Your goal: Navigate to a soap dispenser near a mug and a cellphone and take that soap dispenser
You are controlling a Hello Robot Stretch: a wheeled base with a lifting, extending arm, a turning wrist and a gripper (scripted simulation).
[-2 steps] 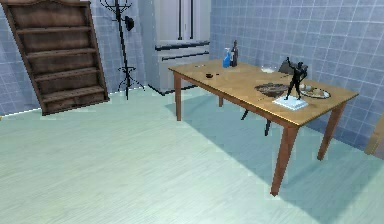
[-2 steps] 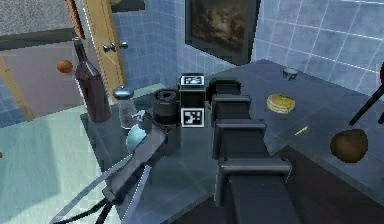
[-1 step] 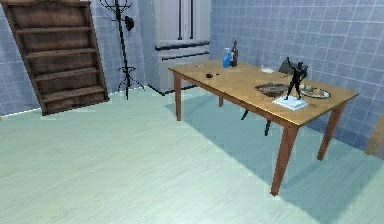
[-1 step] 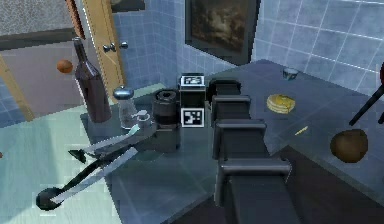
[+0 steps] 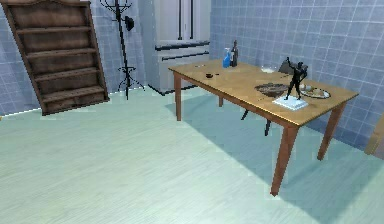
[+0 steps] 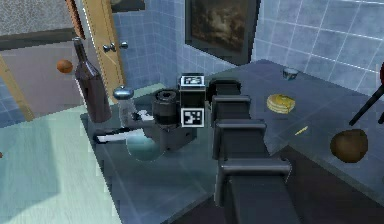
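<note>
My gripper [image 6: 128,134] reaches out over a dark countertop [image 6: 300,170] at the end of the dark arm [image 6: 245,150], left of the white marker squares [image 6: 192,101]. A pale rounded thing [image 6: 147,151] and a small grey-capped thing [image 6: 123,95] lie close to the fingers, so I cannot tell whether the gripper holds anything. A tall dark bottle [image 6: 88,82] stands just left of the gripper. In the forward view a wooden table [image 5: 240,88] carries a small blue bottle-like thing [image 5: 227,58] beside a dark bottle [image 5: 235,51] at its far end, and a small dark flat blob [image 5: 208,75].
On the countertop lie a yellow bun-like thing [image 6: 282,102], a brown round thing [image 6: 350,146] and a glass [image 6: 290,72]. A framed picture [image 6: 222,25] hangs above it; a wooden door [image 6: 104,40] stands left. The table holds a dark statue [image 5: 295,80]; a bookshelf [image 5: 62,55] and coat stand [image 5: 125,45] line the wall.
</note>
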